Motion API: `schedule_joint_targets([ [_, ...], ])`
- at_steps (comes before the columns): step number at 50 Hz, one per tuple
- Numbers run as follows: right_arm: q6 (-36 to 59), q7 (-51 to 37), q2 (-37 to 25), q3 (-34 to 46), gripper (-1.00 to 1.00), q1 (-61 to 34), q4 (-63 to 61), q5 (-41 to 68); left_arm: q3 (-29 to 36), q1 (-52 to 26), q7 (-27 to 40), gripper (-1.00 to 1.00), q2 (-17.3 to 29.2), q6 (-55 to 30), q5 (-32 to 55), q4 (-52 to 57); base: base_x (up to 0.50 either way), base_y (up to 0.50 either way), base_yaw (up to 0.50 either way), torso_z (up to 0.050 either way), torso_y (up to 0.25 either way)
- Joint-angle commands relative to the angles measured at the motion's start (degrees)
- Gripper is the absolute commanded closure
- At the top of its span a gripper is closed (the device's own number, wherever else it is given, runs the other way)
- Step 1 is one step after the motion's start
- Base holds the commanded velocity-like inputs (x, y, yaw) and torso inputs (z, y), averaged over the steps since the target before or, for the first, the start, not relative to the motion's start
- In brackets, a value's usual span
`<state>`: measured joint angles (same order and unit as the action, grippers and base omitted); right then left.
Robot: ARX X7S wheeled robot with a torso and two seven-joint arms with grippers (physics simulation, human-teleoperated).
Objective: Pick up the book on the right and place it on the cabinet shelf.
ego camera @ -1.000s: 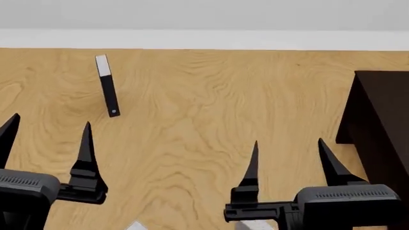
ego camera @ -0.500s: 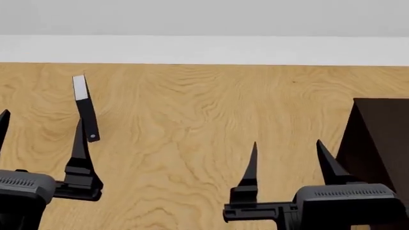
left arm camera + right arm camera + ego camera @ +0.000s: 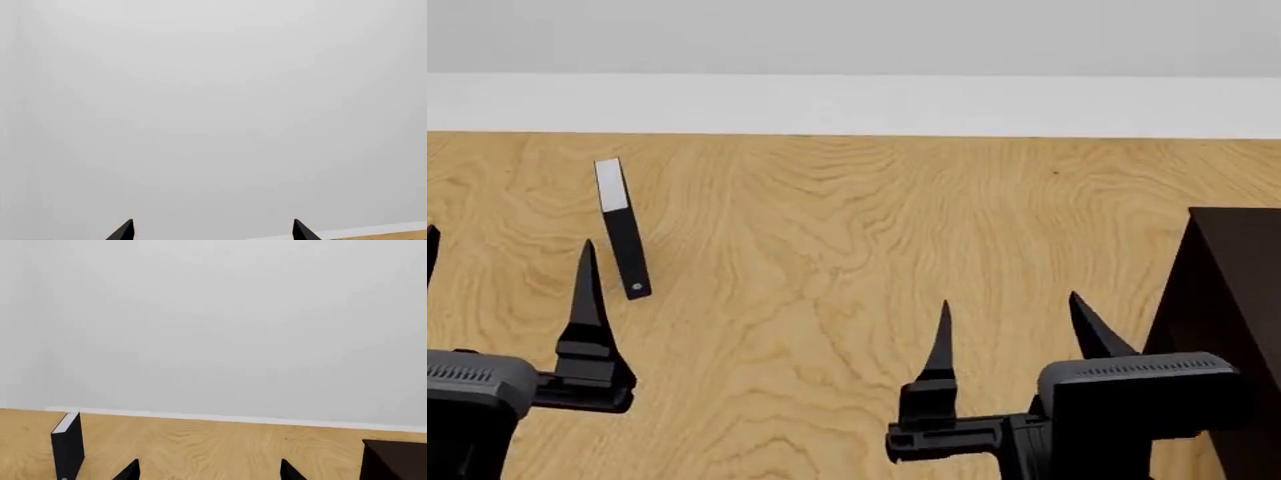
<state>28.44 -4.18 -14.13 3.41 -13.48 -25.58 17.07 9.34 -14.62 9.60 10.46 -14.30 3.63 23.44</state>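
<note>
The thick light-grey book is out of view in all frames. The dark brown cabinet [image 3: 1234,300] stands at the right edge of the head view and shows in the right wrist view [image 3: 393,460]. My left gripper [image 3: 507,270] is open and empty at the lower left; only its tips show in the left wrist view [image 3: 212,230], facing a grey wall. My right gripper [image 3: 1010,325] is open and empty just left of the cabinet; its tips show in the right wrist view [image 3: 209,470] over the wood floor.
A thin black book with a white end [image 3: 622,228] stands on the wood floor at the left, also in the right wrist view [image 3: 67,446]. A white baseboard [image 3: 854,105] and grey wall close the far side.
The view shifted a little: the thin black book and cabinet moved slightly right in the head view. One second ago light-grey corners showed at the bottom edge; they are out of view now.
</note>
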Motion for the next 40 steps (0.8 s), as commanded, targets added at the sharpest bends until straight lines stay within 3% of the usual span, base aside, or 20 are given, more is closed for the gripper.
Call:
schedule_joint_targets([
  [1,25.85,-1.34,-5.19,-1.57,-1.0,-7.79,-11.54,8.88,0.13,-0.33,0.34,-1.0,0.52,-0.38,0.45,0.03,0.0,0.0,0.0,0.0,0.0],
  [14,61.43,-1.05,-6.19,-10.45,-1.0,-26.28,-13.29,28.72,-1.35,-0.65,0.49,-1.0,1.15,-1.69,2.79,2.07,0.0,0.0,0.0,0.0,0.0],
  [17,61.45,-14.39,-11.21,-8.78,-1.0,-29.99,-7.22,47.33,-1.39,-0.79,0.51,-1.0,1.2,-0.77,2.84,1.05,0.0,0.0,0.0,0.0,0.0],
  [21,61.25,-26.3,-15.16,-4.17,-1.0,-33.44,-2.08,62.29,-1.72,-0.87,0.77,-1.0,1.37,-1.28,3.23,1.53,0.0,0.0,0.0,0.0,0.0],
  [31,59.33,-43.43,-22.31,5.22,-1.0,-39.38,4.65,86.43,-2.27,-0.93,1.22,-1.0,1.89,-1.79,3.91,2.36,0.0,0.0,0.0,0.0,0.0],
  [40,55.98,-51.01,-26.22,13.42,-1.0,-42.42,7.43,96.66,-2.06,-0.82,0.95,-1.0,2.57,-1.86,4.37,2.81,0.0,0.0,0.0,0.0,0.0],
])
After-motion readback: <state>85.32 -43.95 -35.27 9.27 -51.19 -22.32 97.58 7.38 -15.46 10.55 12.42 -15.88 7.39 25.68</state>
